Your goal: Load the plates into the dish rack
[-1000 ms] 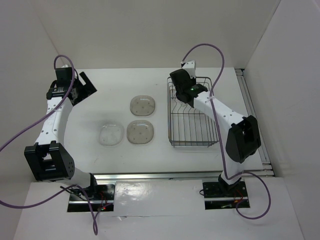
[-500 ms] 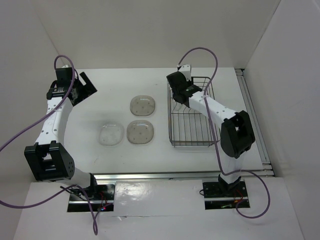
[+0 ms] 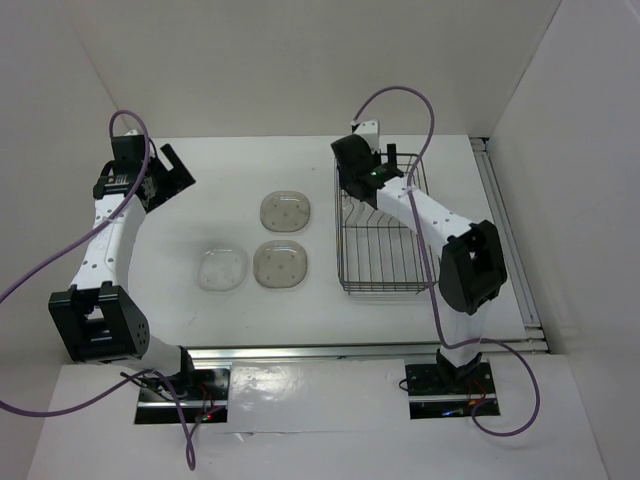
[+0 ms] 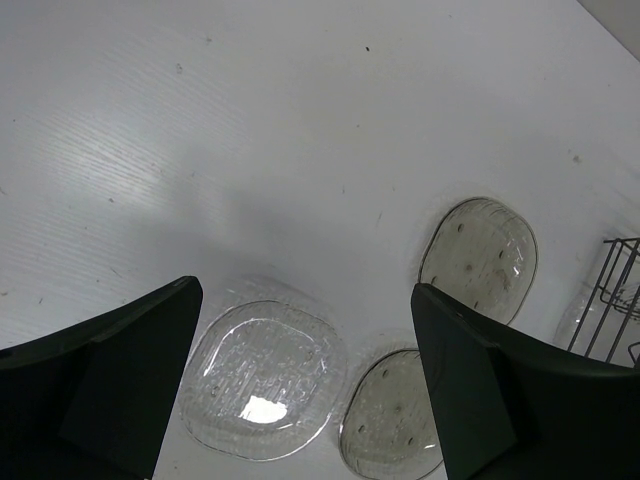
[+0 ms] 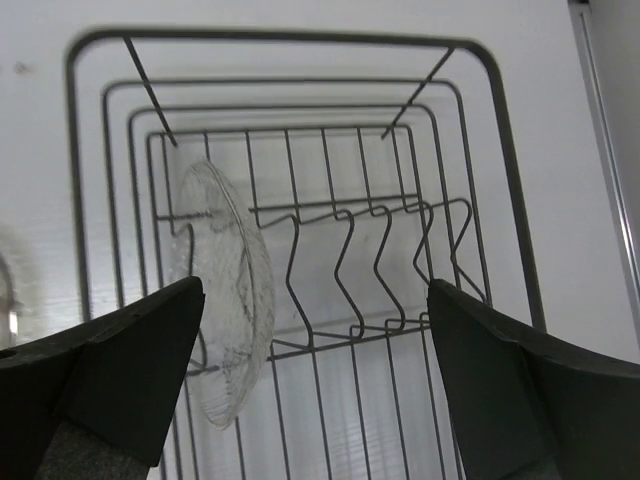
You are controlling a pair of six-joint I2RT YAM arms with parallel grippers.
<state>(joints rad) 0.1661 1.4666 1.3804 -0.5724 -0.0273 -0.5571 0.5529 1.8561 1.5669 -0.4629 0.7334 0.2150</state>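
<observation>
The dish rack [image 3: 385,240] is a dark wire basket at the right of the table. One clear plate [image 5: 225,290] stands on edge between the tines [image 5: 340,270] at one end of the rack [image 5: 500,180]. My right gripper [image 5: 315,290] hovers over it, open, touching nothing. Three more plates lie flat on the table: two greyish-tan ones [image 3: 285,211] [image 3: 280,264] and a clear one [image 3: 221,269]. My left gripper [image 3: 172,172] is open at the far left, well away from them. In its wrist view it [image 4: 305,295] looks down on the clear plate [image 4: 262,380] and the tan plates [image 4: 480,258] [image 4: 395,415].
White walls close in the table at the back and both sides. A metal rail [image 3: 505,230] runs along the right edge beside the rack. The rack's corner [image 4: 612,290] shows at the right of the left wrist view.
My right gripper has opened and let go of the clear plate, which now stands in the rack. The gripper is still over the rack. The left arm has not moved.
</observation>
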